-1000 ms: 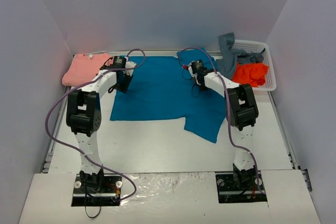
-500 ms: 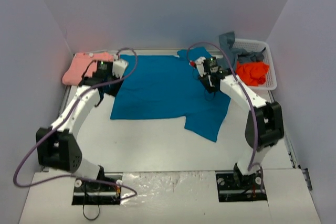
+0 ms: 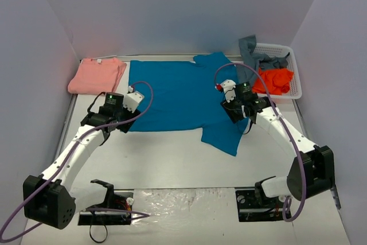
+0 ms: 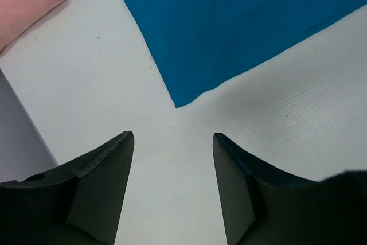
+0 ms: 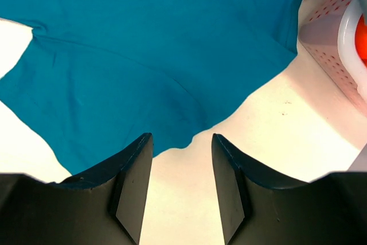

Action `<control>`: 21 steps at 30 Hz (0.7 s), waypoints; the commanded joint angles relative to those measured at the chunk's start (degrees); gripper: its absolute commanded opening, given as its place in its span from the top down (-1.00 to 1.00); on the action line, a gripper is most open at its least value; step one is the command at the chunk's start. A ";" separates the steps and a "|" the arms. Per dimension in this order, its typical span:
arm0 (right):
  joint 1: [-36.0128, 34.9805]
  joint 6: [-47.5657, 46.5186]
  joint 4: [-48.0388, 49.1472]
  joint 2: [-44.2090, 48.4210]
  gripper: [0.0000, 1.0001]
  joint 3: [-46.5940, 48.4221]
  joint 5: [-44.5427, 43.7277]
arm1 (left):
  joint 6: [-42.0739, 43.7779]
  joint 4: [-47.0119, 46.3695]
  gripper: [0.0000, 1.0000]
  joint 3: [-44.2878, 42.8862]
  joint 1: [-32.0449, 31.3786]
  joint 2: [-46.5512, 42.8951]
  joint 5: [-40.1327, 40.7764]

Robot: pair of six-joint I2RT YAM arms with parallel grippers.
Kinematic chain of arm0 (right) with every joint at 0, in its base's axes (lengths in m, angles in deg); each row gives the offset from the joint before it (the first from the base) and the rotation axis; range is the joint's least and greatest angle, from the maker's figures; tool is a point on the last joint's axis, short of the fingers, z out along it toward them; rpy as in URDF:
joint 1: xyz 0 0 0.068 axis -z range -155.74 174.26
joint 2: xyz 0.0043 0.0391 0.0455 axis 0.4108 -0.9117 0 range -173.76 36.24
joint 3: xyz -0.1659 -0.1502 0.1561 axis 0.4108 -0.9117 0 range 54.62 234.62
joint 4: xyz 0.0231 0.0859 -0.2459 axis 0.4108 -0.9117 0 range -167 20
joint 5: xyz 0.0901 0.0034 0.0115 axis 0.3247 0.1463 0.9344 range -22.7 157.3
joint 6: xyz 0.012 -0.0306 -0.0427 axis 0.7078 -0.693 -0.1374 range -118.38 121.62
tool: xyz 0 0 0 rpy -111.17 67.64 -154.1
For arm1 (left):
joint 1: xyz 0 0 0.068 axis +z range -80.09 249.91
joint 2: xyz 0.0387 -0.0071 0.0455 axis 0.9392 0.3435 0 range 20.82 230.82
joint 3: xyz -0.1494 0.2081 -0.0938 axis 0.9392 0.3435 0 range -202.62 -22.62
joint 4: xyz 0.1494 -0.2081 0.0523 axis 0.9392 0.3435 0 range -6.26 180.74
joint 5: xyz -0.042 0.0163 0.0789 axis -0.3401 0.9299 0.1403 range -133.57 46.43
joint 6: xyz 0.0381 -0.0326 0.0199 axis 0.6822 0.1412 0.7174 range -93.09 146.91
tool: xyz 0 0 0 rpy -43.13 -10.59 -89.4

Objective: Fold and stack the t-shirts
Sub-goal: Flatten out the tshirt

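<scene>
Left tool and right tool have drawn back to the teal-blue t-shirt edges, both apart, empty.

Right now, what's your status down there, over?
Both sets of jaws open, empty. Blue shirt spread flat, not yet folded; pink shirt folded far left. Orange shirt, grey shirt in basket. Nothing blocking.

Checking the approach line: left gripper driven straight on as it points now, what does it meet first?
Probably bare table, just short of the teal-blue shirt corner; the open left gripper frames it. Depth is unclear.
</scene>
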 commanded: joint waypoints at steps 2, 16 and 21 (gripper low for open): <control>2.34 1.00 3.26 4.79 0.14 -3.47 0.72 | 2.06 -1.60 -0.12 2.56 -1.69 0.40 2.44; 3.31 1.00 4.58 -0.91 0.09 -4.88 -3.50 | 12.25 -5.03 -0.22 8.80 -2.84 3.21 1.65; 3.31 0.91 4.58 -2.23 0.08 -4.97 -3.85 | 13.66 -6.96 -0.22 7.67 -2.31 9.00 1.92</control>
